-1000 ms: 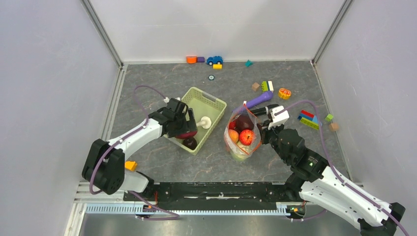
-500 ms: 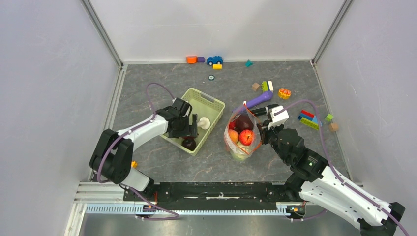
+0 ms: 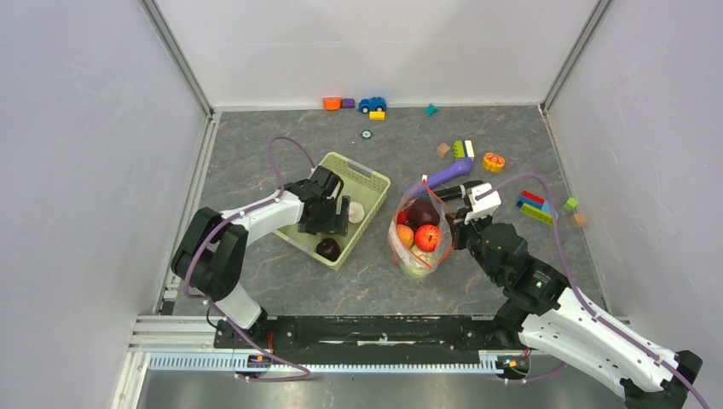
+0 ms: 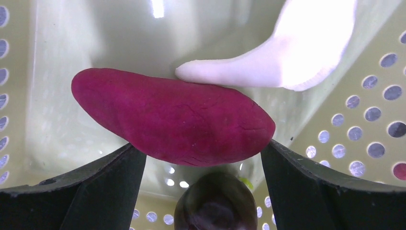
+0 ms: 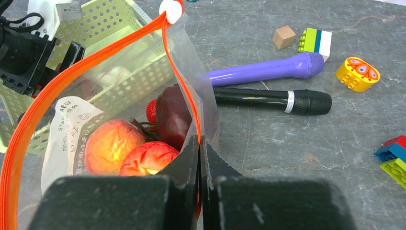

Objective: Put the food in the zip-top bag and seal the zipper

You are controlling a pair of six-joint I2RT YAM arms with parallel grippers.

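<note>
The clear zip-top bag (image 3: 416,249) stands open on the table, right of the light-green basket (image 3: 368,175). Its orange-red zipper (image 5: 95,53) gapes wide. Inside lie a peach apple (image 5: 114,146), a red apple (image 5: 148,158) and a dark purple piece (image 5: 172,115). My right gripper (image 5: 198,143) is shut on the bag's right rim at the zipper. My left gripper (image 4: 201,158) is down inside the basket and open. A magenta piece (image 4: 172,120) lies between its fingertips. A white mushroom-like piece (image 4: 297,52) touches it from behind. A dark purple piece (image 4: 215,201) lies below.
A purple stick toy (image 3: 449,174) and a black one (image 5: 273,100) lie just behind the bag. The orange citrus slice (image 3: 494,162), coloured blocks (image 3: 535,207) and a toy car (image 3: 372,104) lie right and far. Grey walls close the sides.
My left gripper has moved lower in the basket. The right gripper and the bag have not moved.
</note>
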